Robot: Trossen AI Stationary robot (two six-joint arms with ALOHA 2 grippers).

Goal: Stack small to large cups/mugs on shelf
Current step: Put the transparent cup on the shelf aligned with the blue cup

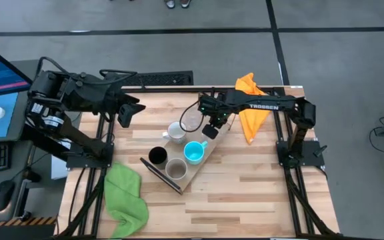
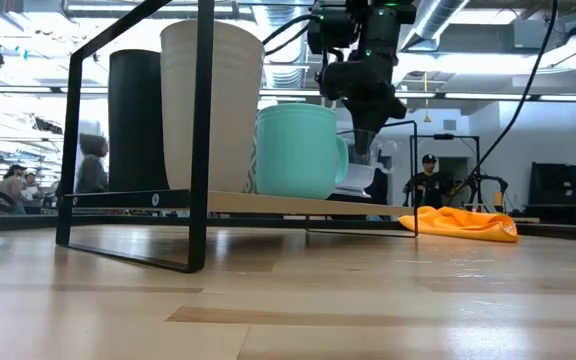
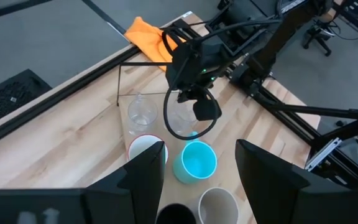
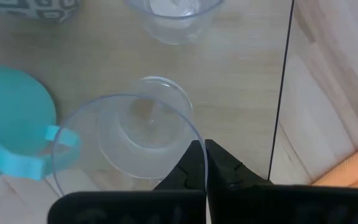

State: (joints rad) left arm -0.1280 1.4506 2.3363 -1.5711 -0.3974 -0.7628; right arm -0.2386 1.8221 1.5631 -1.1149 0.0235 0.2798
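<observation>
The light-wood shelf [image 1: 213, 141] lies slantwise on the table. On it stand a black cup [image 1: 157, 155], a beige-grey cup [image 1: 176, 169], a bright blue mug [image 1: 193, 152], a white mug [image 1: 176, 131] and two clear glasses [image 3: 143, 112], [image 3: 180, 117]. My right gripper [image 1: 212, 125] hangs over the shelf's far end, shut on the rim of one clear glass [image 4: 126, 134]. The other glass [image 4: 176, 12] stands just beyond it. My left gripper [image 1: 127, 113] is open and empty, in the air left of the shelf. My right gripper pinches the clear glass's rim [image 4: 191, 138] between its two fingers, which look to be one inside and one outside the wall. The fingers come from above, pointing down. The glass stays upright, mouth up; whether its base rests on the shelf I cannot tell.
An orange cloth [image 1: 251, 107] lies at the table's far right, under my right arm. A green cloth [image 1: 125, 197] lies at the near left corner. The shelf's dark metal frame [image 2: 203, 130] rises at its ends. People stand in the room behind.
</observation>
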